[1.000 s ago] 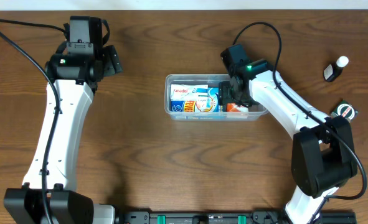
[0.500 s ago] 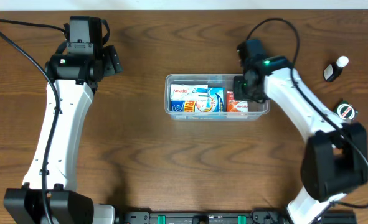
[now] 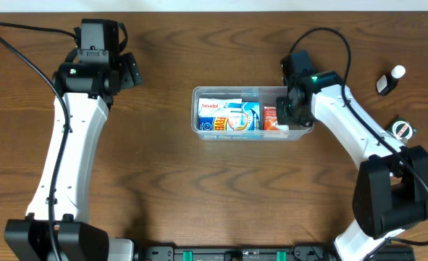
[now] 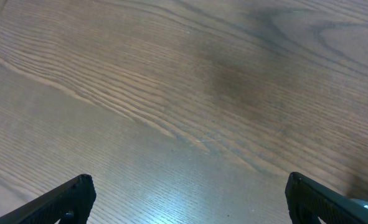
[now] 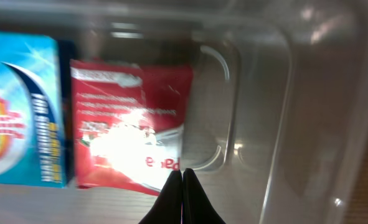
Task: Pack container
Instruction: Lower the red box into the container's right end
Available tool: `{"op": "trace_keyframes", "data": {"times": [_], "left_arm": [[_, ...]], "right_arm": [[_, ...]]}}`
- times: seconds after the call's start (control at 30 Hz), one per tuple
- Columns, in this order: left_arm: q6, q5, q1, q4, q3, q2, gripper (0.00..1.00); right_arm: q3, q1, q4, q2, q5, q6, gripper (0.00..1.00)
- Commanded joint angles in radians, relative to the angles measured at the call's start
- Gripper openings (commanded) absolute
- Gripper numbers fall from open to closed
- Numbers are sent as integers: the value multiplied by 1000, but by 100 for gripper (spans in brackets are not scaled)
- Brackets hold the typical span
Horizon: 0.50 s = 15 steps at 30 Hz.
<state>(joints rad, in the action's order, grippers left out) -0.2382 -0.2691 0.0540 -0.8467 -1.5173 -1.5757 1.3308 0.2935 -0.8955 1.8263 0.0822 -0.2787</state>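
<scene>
Jaws shut and holding nothing, my right gripper [image 5: 182, 186] hangs low over the right end of the container [image 3: 232, 138], which sits mid-table, well apart from my other arm. Just ahead of the closed tips lies a red packet [image 5: 131, 118], flat on the floor of the tub and flush against a blue box [image 5: 22, 106]. The end bay to the right of the packet looks bare. My left gripper [image 4: 187, 190] is spread wide over plain table [image 3: 221, 196] at the far upper left, with nothing between its fingers.

As I read it, the packet is placed and the step in hand is nudging it with the shut jaws. Getting out after that calls for a straight vertical lift until the tips clear the rim, with no sideways sweep. The clear wall is close on my right, and a light tub like this would probably slide or tip if I clipped it. Keeping the jaws together makes me narrow enough to pass.

A small bottle [image 3: 391, 80] and a round item [image 3: 402, 129] lie off to the right of the tub, likely next in line.
</scene>
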Motion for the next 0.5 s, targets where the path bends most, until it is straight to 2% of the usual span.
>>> {"op": "trace_keyframes", "data": {"times": [0.0,0.47], "left_arm": [[0,-13,-3,-2,-10,1,98],[0,-13,-3,-2,-10,1,98]], "right_arm": [[-13,-5,13,7,27,14,1],[-117,-5,145,7,64,-5,1]]}}
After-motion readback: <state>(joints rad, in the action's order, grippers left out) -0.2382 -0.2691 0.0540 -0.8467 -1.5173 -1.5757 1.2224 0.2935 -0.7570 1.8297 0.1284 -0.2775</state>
